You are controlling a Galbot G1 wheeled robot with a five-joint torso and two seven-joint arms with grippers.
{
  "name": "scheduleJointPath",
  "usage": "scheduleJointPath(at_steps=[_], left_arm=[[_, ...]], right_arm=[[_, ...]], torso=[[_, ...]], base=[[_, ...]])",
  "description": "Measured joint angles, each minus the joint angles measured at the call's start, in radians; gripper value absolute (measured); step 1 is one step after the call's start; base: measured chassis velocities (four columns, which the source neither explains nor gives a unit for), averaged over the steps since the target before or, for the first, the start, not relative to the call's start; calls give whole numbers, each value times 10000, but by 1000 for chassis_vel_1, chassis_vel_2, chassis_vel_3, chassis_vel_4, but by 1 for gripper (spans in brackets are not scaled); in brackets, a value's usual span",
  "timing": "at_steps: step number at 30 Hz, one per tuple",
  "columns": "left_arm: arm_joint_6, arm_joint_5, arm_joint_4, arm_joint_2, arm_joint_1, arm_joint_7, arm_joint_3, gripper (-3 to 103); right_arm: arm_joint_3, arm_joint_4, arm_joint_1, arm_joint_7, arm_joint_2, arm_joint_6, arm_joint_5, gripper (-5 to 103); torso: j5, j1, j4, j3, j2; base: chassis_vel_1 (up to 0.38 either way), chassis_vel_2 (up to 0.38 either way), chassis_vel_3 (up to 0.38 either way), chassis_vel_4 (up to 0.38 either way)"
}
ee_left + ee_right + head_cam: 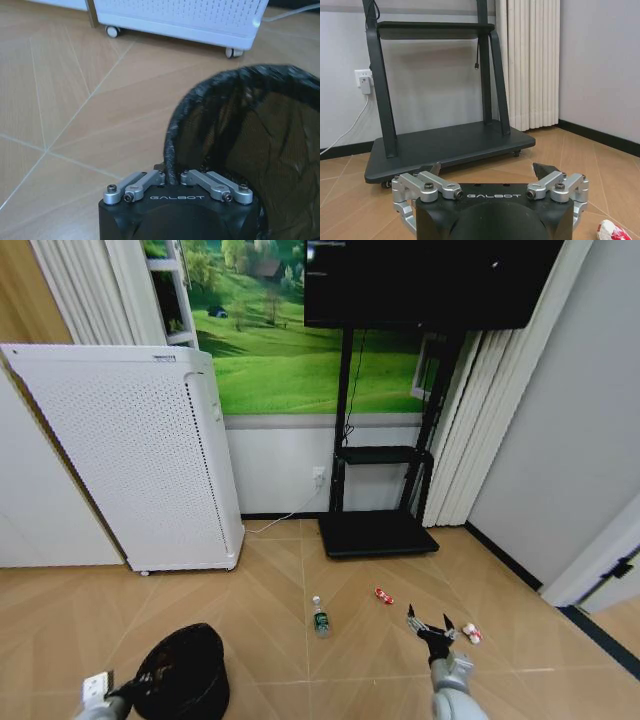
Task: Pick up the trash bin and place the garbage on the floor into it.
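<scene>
Left gripper (171, 181) jaws clamp the trash bin (183, 672) rim; right gripper (432, 628) jaws spread empty near the white-and-red piece (471, 634).

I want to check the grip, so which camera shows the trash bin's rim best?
The left wrist view: the trash bin is close up, its bagged rim pinched in the left gripper, jaws shut on it. The head view shows the whole bin small, low on the robot's left.
</scene>
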Motion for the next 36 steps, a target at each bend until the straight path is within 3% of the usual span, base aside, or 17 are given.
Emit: scheduleJointPath(at_steps=[6,9,13,14,15,18,19,22,23,26,33,36], left_arm=[[-52,31,187,42,-238,241,88,5],[-658,305,528,155,-593,857,196,5],[-1263,432,768,240,-960,942,337,4],[-1698,547,882,302,-1156,951,422,4],[-1698,547,882,302,-1156,951,422,4],[-3463,989,1037,505,-1565,1217,724,4],[-3463,989,1037,505,-1565,1217,724,4],[-4441,1336,777,596,-1755,1623,958,4],[-4441,1336,777,596,-1755,1623,958,4],[-5252,1441,312,679,-1941,1757,1269,4],[-5720,1368,-148,795,-2224,1864,1526,4],[-5892,1197,-187,958,-2648,1959,1675,4]], right_arm=[[8,-49,25,9,9,0,3,100],[4,-53,22,13,31,0,3,100],[3,2,0,20,39,1,2,100],[7,85,-22,28,39,2,2,100],[7,85,-22,28,39,2,2,100],[15,306,-67,68,45,0,17,100],[15,306,-67,68,45,0,17,100],[14,539,-111,78,70,-105,96,100],[14,539,-111,78,70,-105,96,100],[-68,839,-193,-19,152,-331,164,100],[-229,1170,-255,-561,281,-760,53,100],[-227,1343,-271,-1536,306,-1067,-92,100]], torso=[[1,-1,2,0,1],[-7,0,1,2,1],[-3,1,-1,2,0],[-9,1,-1,2,0],[-9,1,-1,2,0],[-3,2,2,3,1],[-3,2,2,3,1],[-3,2,-1,3,0],[-3,2,-1,3,0],[-2,2,1,3,0],[-2,2,2,2,0],[-3,2,2,2,0]], base=[[0,0,0,0],[0,0,0,0],[0,0,0,0],[0,0,0,0],[0,0,0,0],[0,0,0,0],[0,0,0,0],[0,0,0,0],[0,0,0,0],[0,0,0,0],[0,0,0,0],[0,0,0,0]])
